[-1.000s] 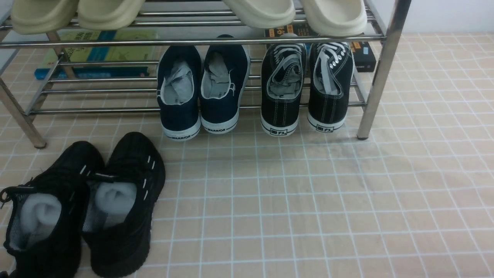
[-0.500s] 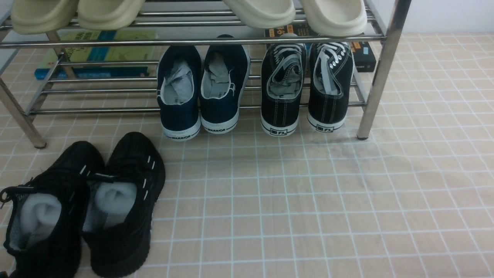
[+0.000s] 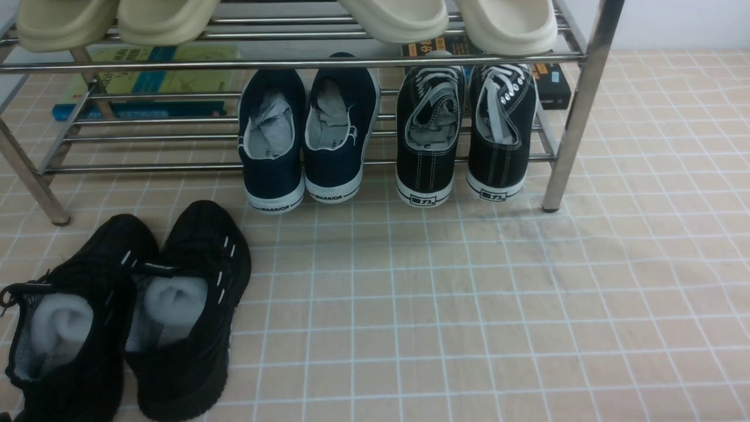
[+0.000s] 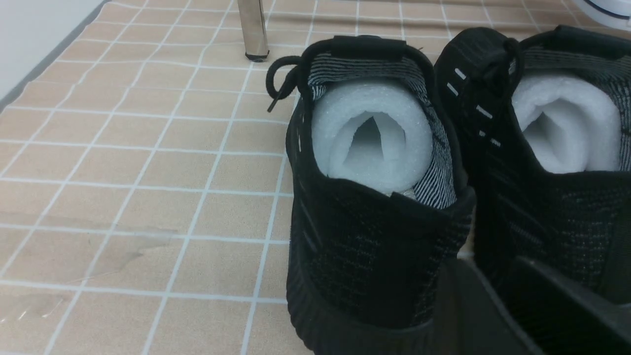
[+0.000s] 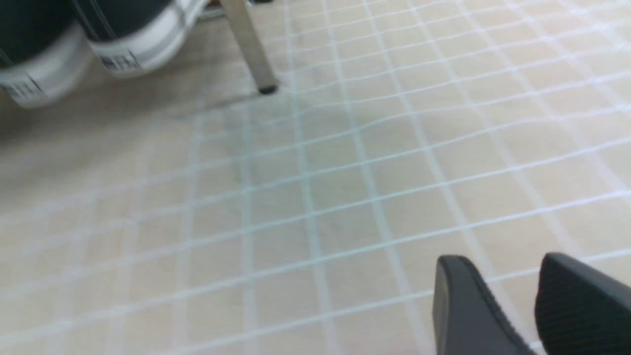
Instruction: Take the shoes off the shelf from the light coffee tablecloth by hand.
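The shoes, a pair of black canvas lace-up sneakers (image 3: 463, 135) with white soles, stand on the lower tier at the right end of the chrome shelf (image 3: 293, 63), heels toward me. Their heels show blurred in the right wrist view (image 5: 133, 49), next to a shelf leg (image 5: 251, 49). The light coffee tablecloth (image 3: 469, 305) covers the table. Neither gripper shows in the front view. My right gripper (image 5: 503, 266) is open and empty, low over the bare cloth. My left gripper (image 4: 488, 276) is open and empty, just behind the heels of the all-black knit sneakers (image 4: 374, 197).
Navy slip-ons (image 3: 307, 140) stand left of the canvas pair on the lower tier. Cream slippers (image 3: 392, 17) fill the upper tier. The black knit sneakers (image 3: 129, 310) sit on the cloth at front left. Books (image 3: 146, 82) and a black box (image 3: 554, 85) lie behind the shelf.
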You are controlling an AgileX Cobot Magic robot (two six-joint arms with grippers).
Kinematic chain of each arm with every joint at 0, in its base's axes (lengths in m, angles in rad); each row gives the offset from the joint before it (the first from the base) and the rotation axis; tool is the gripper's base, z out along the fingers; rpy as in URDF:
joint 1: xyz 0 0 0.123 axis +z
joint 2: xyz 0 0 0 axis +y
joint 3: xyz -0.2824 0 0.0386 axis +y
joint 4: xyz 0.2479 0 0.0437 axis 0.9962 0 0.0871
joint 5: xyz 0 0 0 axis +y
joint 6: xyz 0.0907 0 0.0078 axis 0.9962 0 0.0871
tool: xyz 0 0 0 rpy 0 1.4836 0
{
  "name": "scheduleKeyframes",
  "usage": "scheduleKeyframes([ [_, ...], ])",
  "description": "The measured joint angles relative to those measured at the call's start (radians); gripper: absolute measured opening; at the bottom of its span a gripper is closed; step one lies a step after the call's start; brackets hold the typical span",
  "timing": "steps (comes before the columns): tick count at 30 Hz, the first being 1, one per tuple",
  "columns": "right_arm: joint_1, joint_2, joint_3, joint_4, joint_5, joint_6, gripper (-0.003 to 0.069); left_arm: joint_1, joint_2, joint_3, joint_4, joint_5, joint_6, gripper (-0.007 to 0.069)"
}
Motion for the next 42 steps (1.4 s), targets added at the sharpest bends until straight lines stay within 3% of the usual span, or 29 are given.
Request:
scheduleKeyframes([
  [3,0.000,0.000,0.003,0.208,0.014,0.096,0.0237,0.000,0.000,0.000,0.000,0.000,0.000,0.0162],
  [6,0.000,0.000,0.007,0.333,0.017,0.117,0.0237,0.000,0.000,0.000,0.000,0.000,0.000,0.0167],
  [15,0.000,0.000,-0.007,0.472,0.053,0.090,0.0209,0.000,0.000,0.000,0.000,0.000,0.000,0.0178],
  [18,0.000,0.000,-0.064,0.480,0.050,0.010,0.0146,0.000,0.000,0.000,0.000,0.000,0.000,0.0180],
  [19,0.000,0.012,-0.136,0.469,0.040,-0.076,0.0067,0.000,0.000,0.000,0.001,0.000,0.000,0.0180],
  [22,0.000,0.117,-0.285,0.395,0.056,-0.209,-0.0009,0.000,0.000,0.000,0.001,0.000,0.000,0.0180],
  [27,0.000,0.411,-0.488,0.229,0.275,-0.248,-0.0001,0.000,0.000,0.000,0.001,0.001,0.000,0.0182],
  [28,0.000,0.569,-0.566,0.173,0.396,-0.252,0.0001,0.000,0.000,0.000,0.001,0.001,0.000,0.0187],
  [31,0.000,0.774,-0.670,0.156,0.555,-0.284,0.0003,0.000,0.000,0.000,0.001,0.001,0.000,0.0190],
  [35,0.013,1.028,-0.792,0.285,0.671,-0.448,0.0011,0.000,0.000,0.000,0.001,0.001,0.000,0.0195],
  [37,0.088,1.167,-0.880,0.406,0.701,-0.559,0.0028,0.000,0.000,0.000,0.001,0.001,0.000,0.0197],
  [42,0.274,1.366,-1.077,0.424,0.671,-0.548,0.0093,0.000,0.000,0.000,0.001,0.001,0.000,0.0197],
])
